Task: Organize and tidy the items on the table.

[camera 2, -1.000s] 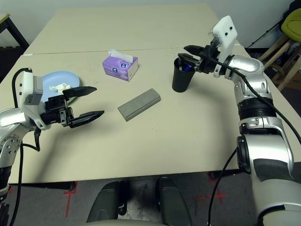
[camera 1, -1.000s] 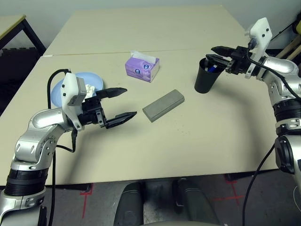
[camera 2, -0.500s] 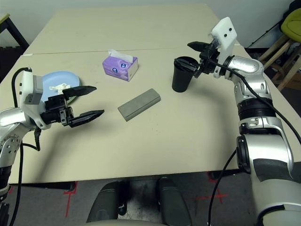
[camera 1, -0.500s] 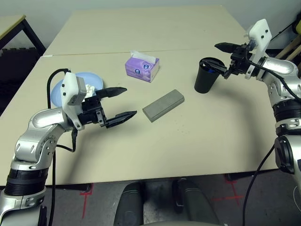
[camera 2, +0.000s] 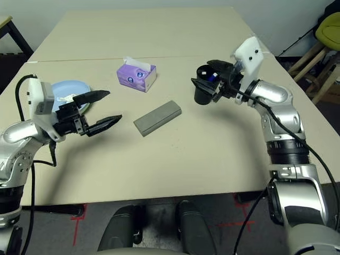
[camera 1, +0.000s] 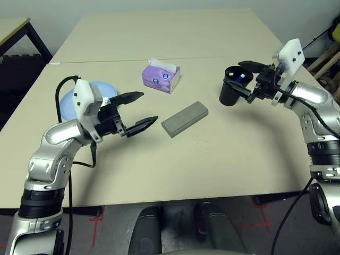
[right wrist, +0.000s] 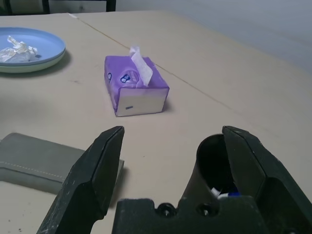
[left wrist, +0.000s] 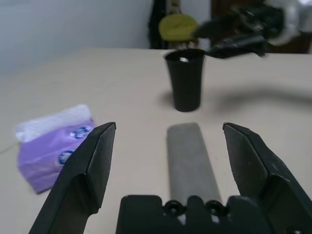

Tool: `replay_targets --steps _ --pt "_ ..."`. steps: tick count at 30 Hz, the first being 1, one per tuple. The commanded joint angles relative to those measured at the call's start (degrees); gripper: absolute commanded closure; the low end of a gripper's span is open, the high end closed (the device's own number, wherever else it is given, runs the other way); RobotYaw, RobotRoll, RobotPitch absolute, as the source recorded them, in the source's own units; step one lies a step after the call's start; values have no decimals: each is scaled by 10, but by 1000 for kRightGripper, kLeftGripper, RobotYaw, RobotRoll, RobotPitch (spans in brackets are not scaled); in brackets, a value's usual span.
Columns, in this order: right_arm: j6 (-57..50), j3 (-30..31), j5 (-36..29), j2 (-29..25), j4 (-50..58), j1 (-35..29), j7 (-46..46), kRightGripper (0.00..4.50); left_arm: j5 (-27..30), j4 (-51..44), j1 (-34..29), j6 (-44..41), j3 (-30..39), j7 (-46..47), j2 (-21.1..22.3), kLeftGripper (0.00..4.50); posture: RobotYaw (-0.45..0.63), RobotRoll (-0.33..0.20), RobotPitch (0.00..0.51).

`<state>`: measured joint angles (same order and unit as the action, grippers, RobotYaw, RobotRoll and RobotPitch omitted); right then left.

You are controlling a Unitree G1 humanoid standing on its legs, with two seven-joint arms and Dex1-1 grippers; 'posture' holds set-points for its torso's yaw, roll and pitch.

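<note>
The black cup (camera 1: 229, 91) stands at the right of the table (camera 1: 223, 159), with a white-and-blue pen (camera 1: 241, 77) inside it. My right gripper (camera 1: 234, 74) hangs open at the cup's rim, one finger (right wrist: 248, 161) in front of the mouth. The grey glasses case (camera 1: 184, 118) lies at mid-table. My left gripper (camera 1: 149, 107) is open just left of it, pointing along the case (left wrist: 190, 161). Behind the left wrist sits a blue plate (camera 2: 66, 86) carrying crumpled white tissue (right wrist: 17, 48); a green edge shows under the plate (right wrist: 29, 64).
A purple tissue box (camera 1: 160, 76) stands behind the case, near the seam (camera 1: 212, 57) across the table. A smaller dark-legged table (camera 1: 13, 26) is off to the far left. Wooden stools (camera 2: 313, 58) and a yellow-green seat stand past the right edge.
My right gripper drew back from the cup, then came down again beside its rim, open wider. My left gripper edged a little toward the case.
</note>
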<state>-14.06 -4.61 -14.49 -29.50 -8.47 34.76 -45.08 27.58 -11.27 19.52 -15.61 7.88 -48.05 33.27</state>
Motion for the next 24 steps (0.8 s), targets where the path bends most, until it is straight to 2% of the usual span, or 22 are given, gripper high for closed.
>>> replay_targets --steps 1,7,11,24 --pt "-7 10 4 17 29 -33 26 78 -40 12 -7 23 -8 58 -31 0 43 0 68" --pt "-3 10 15 45 32 -47 72 78 -121 51 -19 68 -12 184 -109 0 49 0 62" --pt "3 0 19 53 22 -50 102 78 -154 75 -25 99 4 246 -139 0 49 0 60" --pt "55 -60 9 54 -33 -61 159 78 -166 94 -20 118 66 335 -134 0 48 0 63"
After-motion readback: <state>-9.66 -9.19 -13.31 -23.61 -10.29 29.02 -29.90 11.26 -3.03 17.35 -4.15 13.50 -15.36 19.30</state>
